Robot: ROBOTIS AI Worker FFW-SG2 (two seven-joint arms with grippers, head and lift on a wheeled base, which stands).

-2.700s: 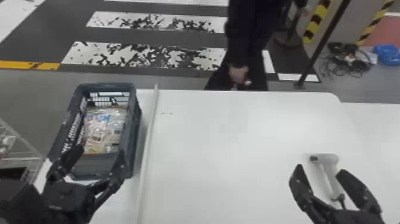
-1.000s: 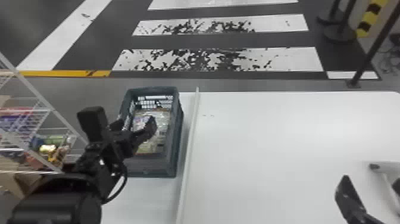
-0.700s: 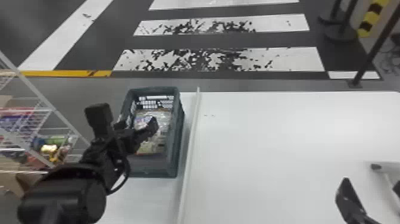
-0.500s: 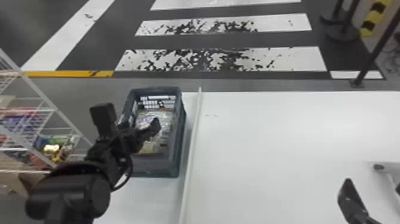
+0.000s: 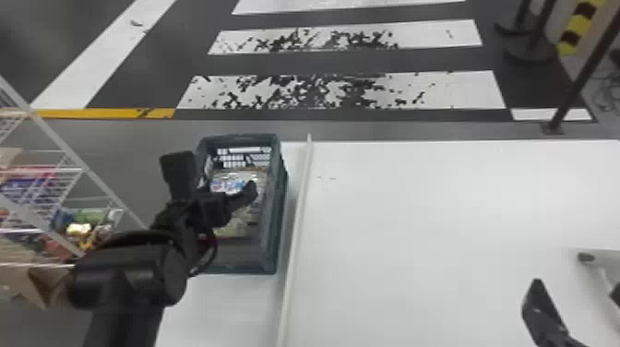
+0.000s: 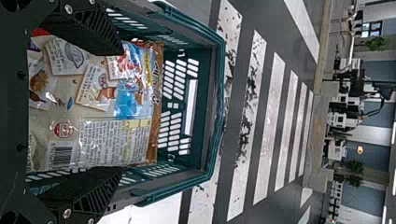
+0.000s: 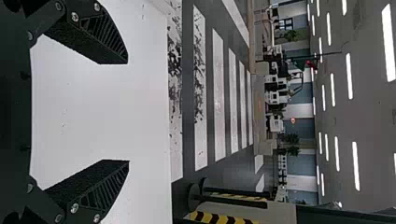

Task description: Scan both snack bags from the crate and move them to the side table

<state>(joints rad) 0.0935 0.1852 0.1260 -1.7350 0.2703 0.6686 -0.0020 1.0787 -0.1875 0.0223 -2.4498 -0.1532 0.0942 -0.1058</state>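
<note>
Left gripper [image 5: 214, 171] and right gripper [image 5: 576, 285] — jaws wide apart.

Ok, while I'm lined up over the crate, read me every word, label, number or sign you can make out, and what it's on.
No text can be read for certain.
Snack bag, text panel: too small.
Same bag, barcode: digits too small.
Same bag, red round mark: too small.
Packages on wire rack: too blurred.

Open black fingers [image 6: 95, 193] astride a printed snack bag [image 6: 100, 102] inside the dark green crate [image 6: 198, 116]
</note>
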